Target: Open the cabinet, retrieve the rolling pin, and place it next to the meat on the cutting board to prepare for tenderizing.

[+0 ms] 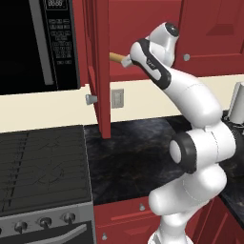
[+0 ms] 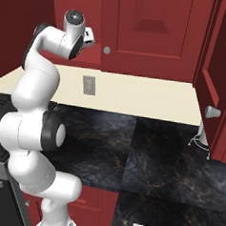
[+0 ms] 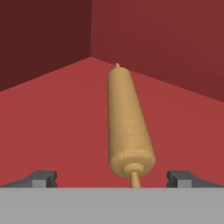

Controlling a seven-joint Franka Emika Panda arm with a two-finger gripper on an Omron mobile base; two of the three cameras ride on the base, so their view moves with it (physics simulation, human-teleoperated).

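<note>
Cabinet [image 1: 97, 66] is standing open — dark-red raised-panel door swung out edge-on toward the camera in the left base view, round grey knob at its lower edge. Arm is reaching up into the opening over the black marbled counter [image 1: 128, 157], which is looking glossy and hard. Inside, the shelf [image 3: 52, 131] is showing as flat matte red, with plain walls meeting in a corner behind.

Rolling pin [image 3: 127, 127] is lying on that shelf, pointing away from the hand — light tan, finely grained wood, thick cylinder with a thin handle stub sticking toward the camera and a small tip at the far end. Gripper [image 3: 111, 178] is sitting spread as wide as it goes, holding nothing, dark fingertips [image 3: 41, 178] flanking the near end of the pin.

Step in hand looks like the grasp: I'd be pushing further in so the fingers are straddling the thick barrel, not the skinny handle, and closing across the round body near its middle to avoid it tipping or rolling out — smooth cylinder, likely slippery
</note>
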